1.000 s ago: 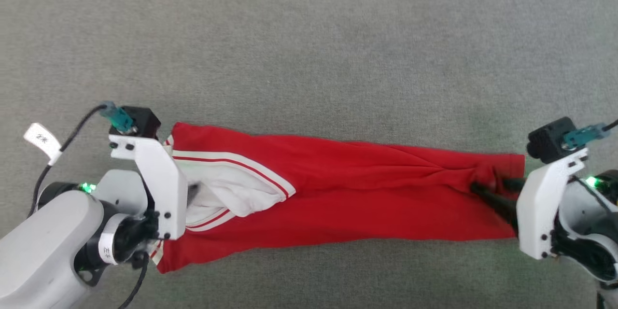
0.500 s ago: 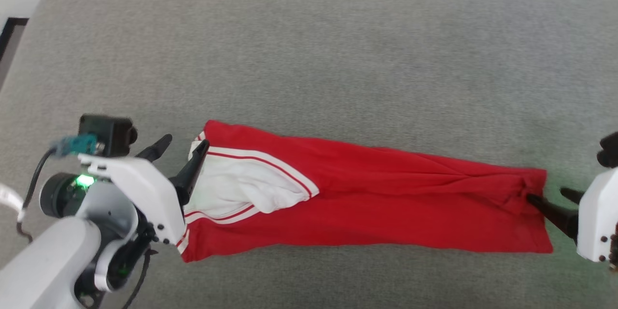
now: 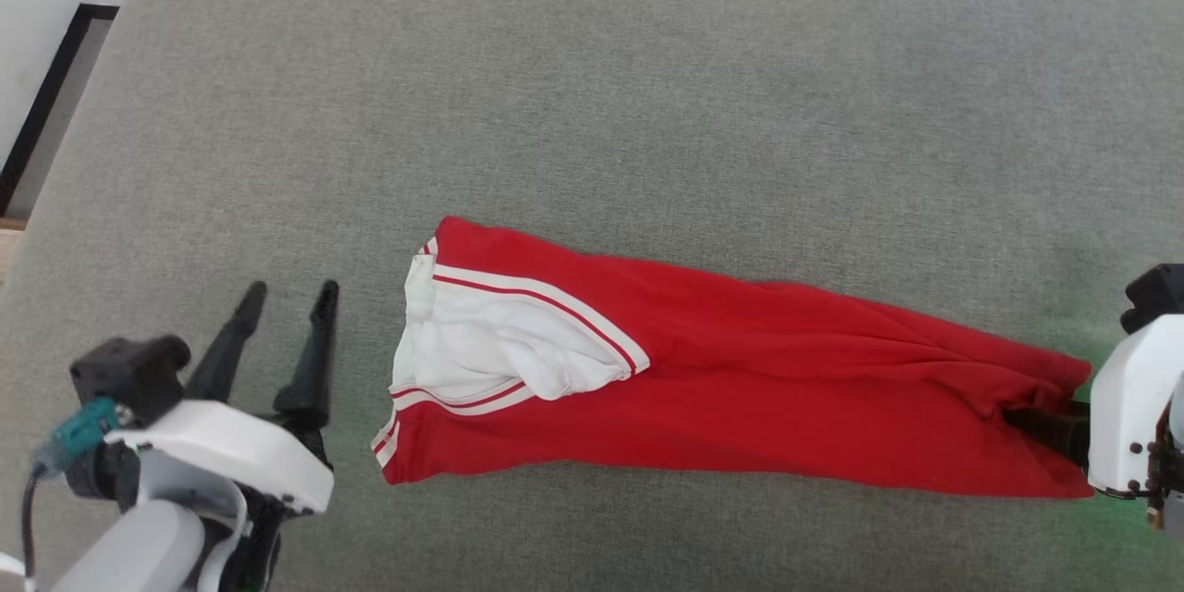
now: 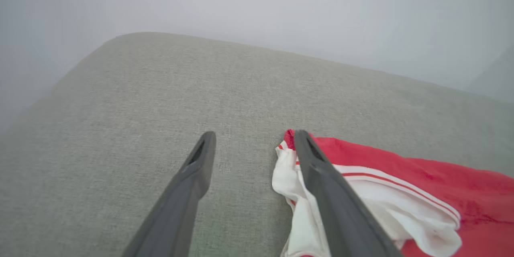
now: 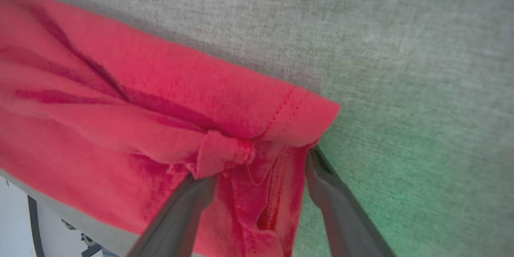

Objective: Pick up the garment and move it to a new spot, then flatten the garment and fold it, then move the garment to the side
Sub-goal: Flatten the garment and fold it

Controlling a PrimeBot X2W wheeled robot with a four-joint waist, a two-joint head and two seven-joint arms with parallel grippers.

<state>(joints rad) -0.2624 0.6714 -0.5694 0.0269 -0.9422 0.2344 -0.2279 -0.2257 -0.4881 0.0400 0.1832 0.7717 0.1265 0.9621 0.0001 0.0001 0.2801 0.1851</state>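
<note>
Head view: illumination bright, diffuse, even. The red jersey garment with white trim (image 3: 740,388) casts only a thin, soft shadow on the grey woven upholstered surface (image 3: 592,111). A green cast tints that surface beside the right claw (image 5: 261,168). Left wrist view: hazy, washed out toward the top. Right wrist view: slightly soft, fabric colour oversaturated.

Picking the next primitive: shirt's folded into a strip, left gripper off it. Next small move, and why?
Probably close the right gripper on the hem. Its fingers stand apart with the bunched hem of the garment between them, and the left gripper is open beside the white-trimmed end, so nothing is gripped; closing it grips the hem for moving the garment.
</note>
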